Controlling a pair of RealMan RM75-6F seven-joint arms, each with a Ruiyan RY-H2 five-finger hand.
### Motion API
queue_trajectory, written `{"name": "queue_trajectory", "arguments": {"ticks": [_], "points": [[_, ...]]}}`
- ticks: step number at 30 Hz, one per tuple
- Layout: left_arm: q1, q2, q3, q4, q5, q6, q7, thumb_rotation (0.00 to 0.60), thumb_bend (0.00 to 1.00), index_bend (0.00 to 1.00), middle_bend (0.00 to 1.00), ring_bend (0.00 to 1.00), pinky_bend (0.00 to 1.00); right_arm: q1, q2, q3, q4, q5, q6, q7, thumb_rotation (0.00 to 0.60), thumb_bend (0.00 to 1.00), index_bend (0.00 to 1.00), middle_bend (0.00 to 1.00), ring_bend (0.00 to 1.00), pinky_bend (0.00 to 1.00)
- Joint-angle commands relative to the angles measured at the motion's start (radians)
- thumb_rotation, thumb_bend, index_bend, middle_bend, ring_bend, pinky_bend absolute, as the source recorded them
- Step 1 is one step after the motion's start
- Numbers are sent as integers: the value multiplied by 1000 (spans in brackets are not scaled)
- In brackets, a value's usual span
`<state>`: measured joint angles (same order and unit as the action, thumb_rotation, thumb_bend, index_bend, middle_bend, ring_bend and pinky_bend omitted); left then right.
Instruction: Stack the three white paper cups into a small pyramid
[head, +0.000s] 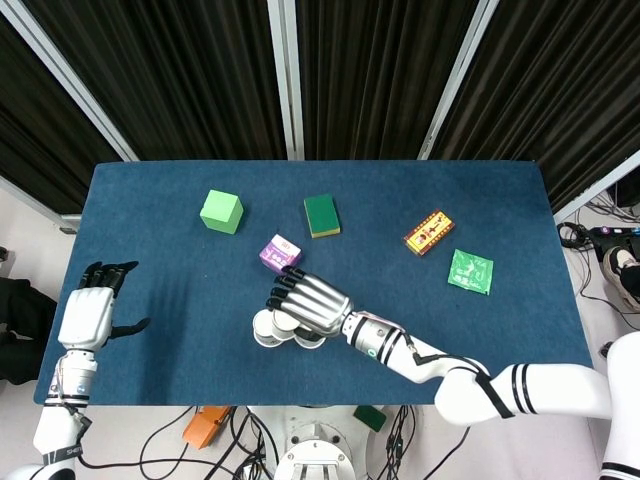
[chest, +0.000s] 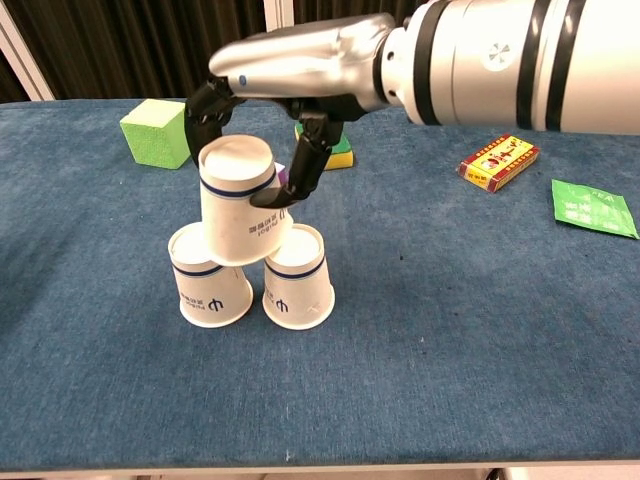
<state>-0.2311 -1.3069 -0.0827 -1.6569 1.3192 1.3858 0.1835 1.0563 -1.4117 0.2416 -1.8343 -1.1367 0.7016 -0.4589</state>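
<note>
Two white paper cups stand upside down side by side near the table's front edge: the left cup (chest: 211, 286) and the right cup (chest: 297, 280). A third white cup (chest: 240, 200), also upside down, sits across their tops, tilted slightly. My right hand (chest: 285, 95) grips this top cup from the side, fingers curled round its sides. In the head view the right hand (head: 308, 303) partly covers the cups; a bit of each cup (head: 262, 330) still shows. My left hand (head: 88, 315) hovers open at the table's left edge, holding nothing.
A green cube (chest: 158, 132) lies at the back left, and a purple box (head: 280, 253) and a green sponge (head: 322, 214) just behind the cups. To the right lie a red-and-yellow box (chest: 499, 161) and a green packet (chest: 596, 209). The blue table (chest: 450, 330) stretches out in front.
</note>
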Motion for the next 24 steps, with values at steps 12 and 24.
{"name": "queue_trajectory", "arguments": {"ticks": [12,24], "points": [[-1,-10,-10,4,-1,-5,11,600,64,165,193,108,101,32,-17,-29,16,4,27,22,600,528,275,325,191,172],[0,1,-18,3,-7,-12,8,600,64,165,192,108,89,-41,86,-57,-55,-81,160,37,600,527,73,177,79,122]]}}
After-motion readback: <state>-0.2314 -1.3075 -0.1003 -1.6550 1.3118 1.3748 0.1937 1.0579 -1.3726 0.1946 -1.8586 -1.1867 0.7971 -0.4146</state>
